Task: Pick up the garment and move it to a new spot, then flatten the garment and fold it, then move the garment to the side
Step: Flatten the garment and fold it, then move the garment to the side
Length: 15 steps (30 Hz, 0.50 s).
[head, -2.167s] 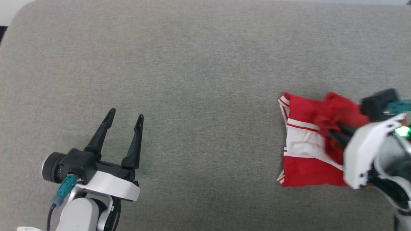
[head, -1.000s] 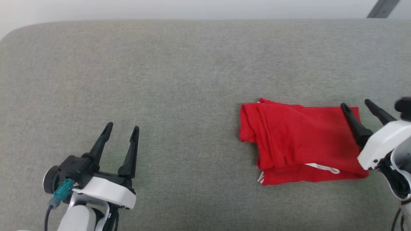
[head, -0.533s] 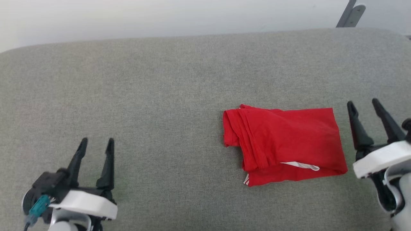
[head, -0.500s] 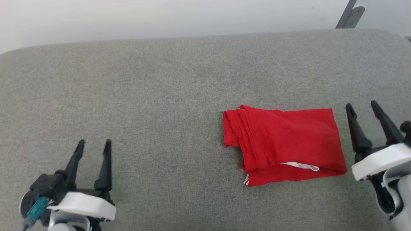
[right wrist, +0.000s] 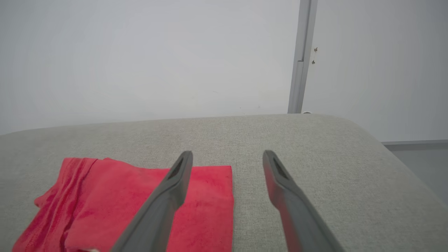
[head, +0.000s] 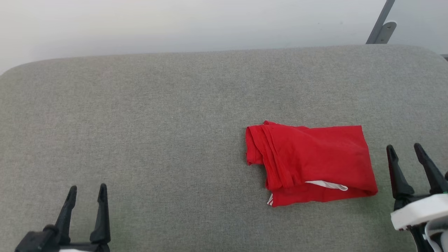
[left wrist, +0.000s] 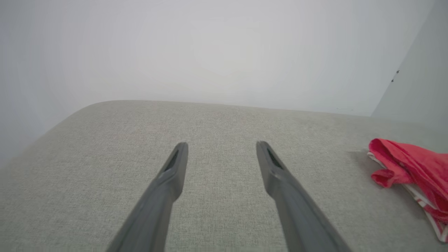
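Leftward, wide bare cushion (head: 157, 115) is seen; folded garment (head: 311, 161) lies just beside spread right gripper (head: 403, 147); left gripper (head: 88, 187) spread.

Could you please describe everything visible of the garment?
The garment is red, soft-looking cloth, folded into a rough rectangle lying flat on the grey surface, right of centre. Its top face is plain red. Its left edge bunches in loose folds; a white strip peeks between layers at the near edge, with red-and-white striping at the near left corner. Only the surface touches it; the open right gripper is beside its right edge, apart.
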Available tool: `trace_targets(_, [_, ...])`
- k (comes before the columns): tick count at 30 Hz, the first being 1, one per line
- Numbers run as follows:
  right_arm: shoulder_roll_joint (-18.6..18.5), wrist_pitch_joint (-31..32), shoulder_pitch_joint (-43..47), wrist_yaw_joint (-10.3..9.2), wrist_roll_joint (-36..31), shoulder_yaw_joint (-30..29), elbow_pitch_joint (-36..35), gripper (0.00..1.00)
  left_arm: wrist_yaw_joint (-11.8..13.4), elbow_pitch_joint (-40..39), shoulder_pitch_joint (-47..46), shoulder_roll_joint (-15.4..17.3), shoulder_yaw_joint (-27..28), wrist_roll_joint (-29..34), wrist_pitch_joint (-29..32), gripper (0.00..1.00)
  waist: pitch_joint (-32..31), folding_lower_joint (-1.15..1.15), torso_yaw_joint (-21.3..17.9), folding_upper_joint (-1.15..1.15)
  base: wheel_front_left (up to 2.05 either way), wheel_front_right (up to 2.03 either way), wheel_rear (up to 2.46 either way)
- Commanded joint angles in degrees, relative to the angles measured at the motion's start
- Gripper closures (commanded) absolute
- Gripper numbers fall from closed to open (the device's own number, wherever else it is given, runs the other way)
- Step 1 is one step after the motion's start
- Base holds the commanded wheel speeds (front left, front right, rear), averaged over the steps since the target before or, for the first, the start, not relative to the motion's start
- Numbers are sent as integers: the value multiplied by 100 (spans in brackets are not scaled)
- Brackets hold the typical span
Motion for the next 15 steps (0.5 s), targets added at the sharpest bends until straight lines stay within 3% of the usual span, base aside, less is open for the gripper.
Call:
trace_targets(1, [46,38,112,-3,-51,-65,-97,0,8,-83,99,-19,51,63,-27,0,-7,0,7,0,0,0,0])
trace_targets(15, [281,508,436,-3,-253,-387,-825,0,8,-304,138,-125,79,191,-26,0,65,0,33,0,0,0,0])
